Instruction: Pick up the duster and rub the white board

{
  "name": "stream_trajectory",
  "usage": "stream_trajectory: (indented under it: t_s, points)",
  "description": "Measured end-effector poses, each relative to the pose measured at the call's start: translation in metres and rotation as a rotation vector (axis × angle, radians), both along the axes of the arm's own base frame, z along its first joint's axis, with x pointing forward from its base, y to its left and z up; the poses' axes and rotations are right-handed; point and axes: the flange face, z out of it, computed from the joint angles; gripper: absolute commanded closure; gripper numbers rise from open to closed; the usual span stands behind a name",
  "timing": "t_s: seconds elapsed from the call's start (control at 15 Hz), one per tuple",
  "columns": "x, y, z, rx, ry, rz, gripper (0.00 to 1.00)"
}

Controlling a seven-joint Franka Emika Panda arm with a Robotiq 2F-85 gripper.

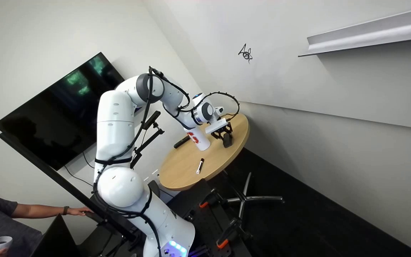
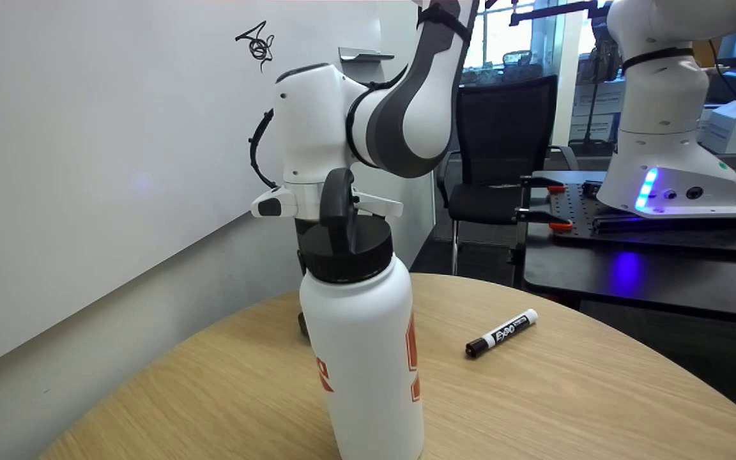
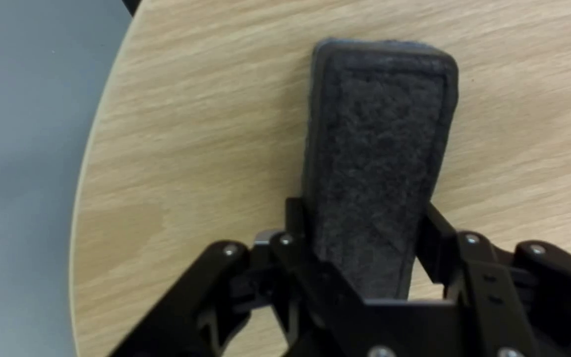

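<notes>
The duster [image 3: 382, 139] is a dark block with its grey felt face toward the camera in the wrist view. My gripper [image 3: 362, 210] is shut on it, with a finger against each long side near its lower end. In an exterior view the gripper [image 1: 224, 135] holds the duster [image 1: 228, 141] at the round table's wall side. I cannot tell whether the duster touches the tabletop. The white board [image 1: 280, 78] is on the wall beyond the table, with a small black scribble [image 1: 245, 53]. Board [image 2: 106, 140] and scribble [image 2: 258, 46] also show in an exterior view, where the bottle hides most of the gripper.
A white bottle [image 1: 201, 140] with red print stands on the round wooden table [image 1: 177, 167], close to the arm; it also shows large in an exterior view [image 2: 365, 358]. A marker [image 2: 501, 333] lies on the table. A narrow shelf [image 1: 369, 34] juts from the board.
</notes>
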Motion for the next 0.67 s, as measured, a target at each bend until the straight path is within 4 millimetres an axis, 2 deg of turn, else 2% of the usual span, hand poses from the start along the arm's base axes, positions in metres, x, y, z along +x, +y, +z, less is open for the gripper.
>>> stream_trajectory:
  t_s: [0.2, 0.33, 0.47, 0.67]
  points:
    - [-0.001, 0.002, 0.003, -0.006, -0.013, 0.004, 0.70]
    - [-0.002, 0.003, 0.015, -0.025, -0.054, -0.011, 0.70]
    - [-0.006, 0.002, 0.038, -0.046, -0.114, -0.036, 0.70]
    - [-0.017, -0.006, 0.088, -0.069, -0.227, -0.086, 0.70]
